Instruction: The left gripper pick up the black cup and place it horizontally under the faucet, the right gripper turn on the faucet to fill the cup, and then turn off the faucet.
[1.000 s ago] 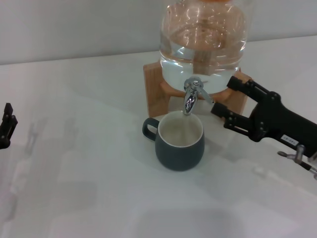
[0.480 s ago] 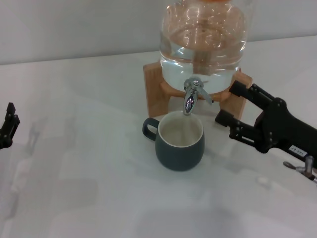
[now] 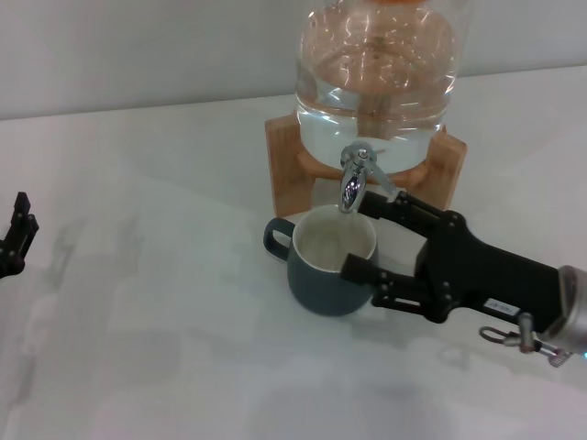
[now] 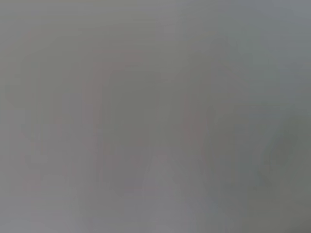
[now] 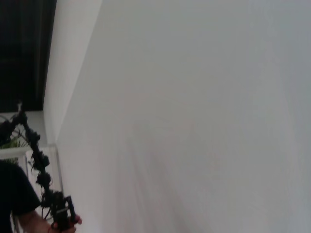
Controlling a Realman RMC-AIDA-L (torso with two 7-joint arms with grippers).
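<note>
The right gripper (image 3: 365, 236), fingers spread, flanks the black cup (image 3: 330, 260) under the faucet (image 3: 355, 180).

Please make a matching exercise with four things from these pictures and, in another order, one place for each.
Things:
1. cup
2. faucet
3. right gripper
4. left gripper

Places:
a. at the table's far left edge
b. on the jug, above the cup
c. on the table, under the spout
d. jaws open beside the cup's right side

Pairs: 1-c, 2-b, 3-d, 4-a

Soft even light, blurred wrist views
</note>
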